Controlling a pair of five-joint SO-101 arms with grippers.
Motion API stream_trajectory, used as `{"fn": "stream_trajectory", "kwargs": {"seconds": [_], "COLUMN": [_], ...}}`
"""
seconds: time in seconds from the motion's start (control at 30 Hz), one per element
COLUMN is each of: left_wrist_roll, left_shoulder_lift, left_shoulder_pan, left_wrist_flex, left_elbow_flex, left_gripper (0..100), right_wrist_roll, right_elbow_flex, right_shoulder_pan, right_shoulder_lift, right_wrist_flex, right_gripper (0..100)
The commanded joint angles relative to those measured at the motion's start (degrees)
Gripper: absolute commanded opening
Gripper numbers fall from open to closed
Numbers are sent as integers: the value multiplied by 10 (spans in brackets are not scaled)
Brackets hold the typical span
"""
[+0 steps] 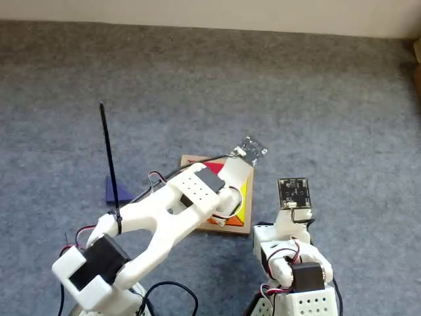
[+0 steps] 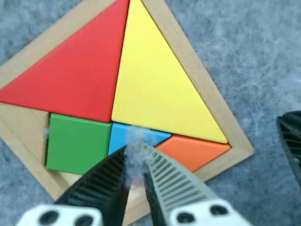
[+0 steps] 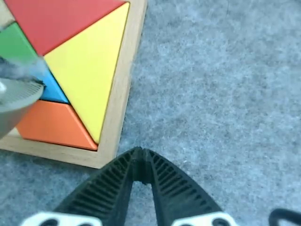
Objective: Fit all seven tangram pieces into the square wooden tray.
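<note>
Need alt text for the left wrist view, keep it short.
The left gripper hangs over a small blue triangle in the square wooden tray on grey carpet. A large red triangle, large yellow triangle, green square and orange piece lie around it.

Surface: a grey, carpet-like cover (image 1: pixel 316 99) was spread over the whole table.
Tray: the square wooden tray (image 2: pixel 202 80) lay flat on the cover, directly under the left gripper (image 2: pixel 134 150), with one corner just beside the right gripper (image 3: pixel 141 155).
Loose piece: a dark blue triangle (image 1: pixel 116 191) lay on the bare cover, well apart from both grippers, beyond the left arm from the tray.
</note>
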Motion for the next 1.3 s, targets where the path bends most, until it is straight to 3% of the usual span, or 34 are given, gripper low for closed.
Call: {"fn": "stream_trajectory", "kwargs": {"seconds": [0.0, 0.2, 0.4, 0.63, 0.87, 1.07, 1.27], "left_wrist_roll": [-4, -4, -4, -4, -9, -129, -346], "left_shoulder_lift": [-5, -13, -119, -273, -394, -413, -413], "left_shoulder_pan": [-16, -16, -36, -146, -245, -352, -467], "left_wrist_flex": [4, 1, 6, 16, 106, 185, 222], "left_elbow_flex": [-6, -11, 1, 77, 106, 107, 107], "left_gripper": [24, 4, 6, 8, 11, 85, 216], "right_wrist_roll": [-3, -3, -3, -3, -3, -3, -3], "right_elbow_flex": [86, 86, 86, 86, 86, 86, 86], "right_shoulder_pan": [5, 5, 5, 5, 5, 5, 5], "right_shoulder_lift": [-9, -9, -9, -9, -9, -9, -9], "right_wrist_flex": [4, 4, 4, 4, 4, 4, 4], "right_gripper": [15, 15, 15, 15, 15, 15, 15]}}
